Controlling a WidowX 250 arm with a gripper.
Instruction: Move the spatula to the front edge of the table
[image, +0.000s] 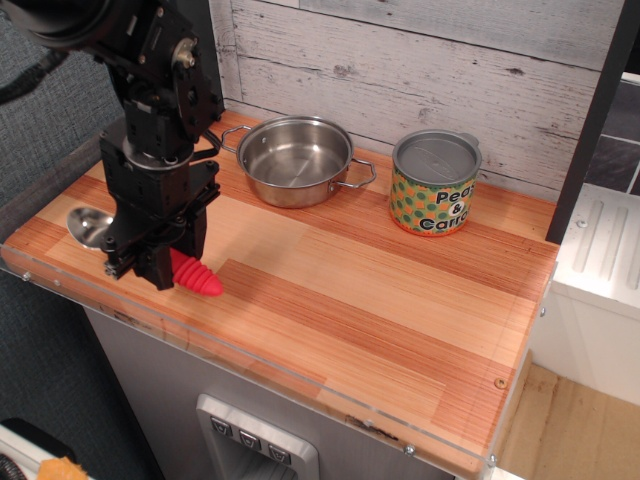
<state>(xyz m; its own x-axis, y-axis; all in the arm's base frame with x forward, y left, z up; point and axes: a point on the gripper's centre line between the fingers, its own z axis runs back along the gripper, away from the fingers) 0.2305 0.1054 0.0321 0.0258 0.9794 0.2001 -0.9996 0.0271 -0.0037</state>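
Spatula (185, 271) lies near front-left corner of worktop (380, 300), close to clear plastic rim along front edge. Ribbed red handle pokes out to the right of the gripper (150, 262), tip pointing right and a bit toward front edge. Shiny round metal head visible on the other side, left of gripper, resting flat on wood nr left edge. Mid section of utensil hidden under gripper body.

Gripper: black, bulky, coming down from arm at upper left, sits low right over spatula's middle. Fingers straddle the handle where the red part begins; appear closed round it, but contact pts are dark and partly hidden, so can't tell for sure whether they grip or are only close about it.

Further back: steel two-handled pot (296, 160), upright, interior bare metal, nr back wall, well apart from spatula. To its right, can (434, 183) w/ green-orange dotted label reading "Peas & Carrots" (partly legible), grey lid on top, upright, just beside pot's right handle but not touching.

Back wall: weathered grey-white planks. Worktop: light and reddish-brown strips running lengthwise.
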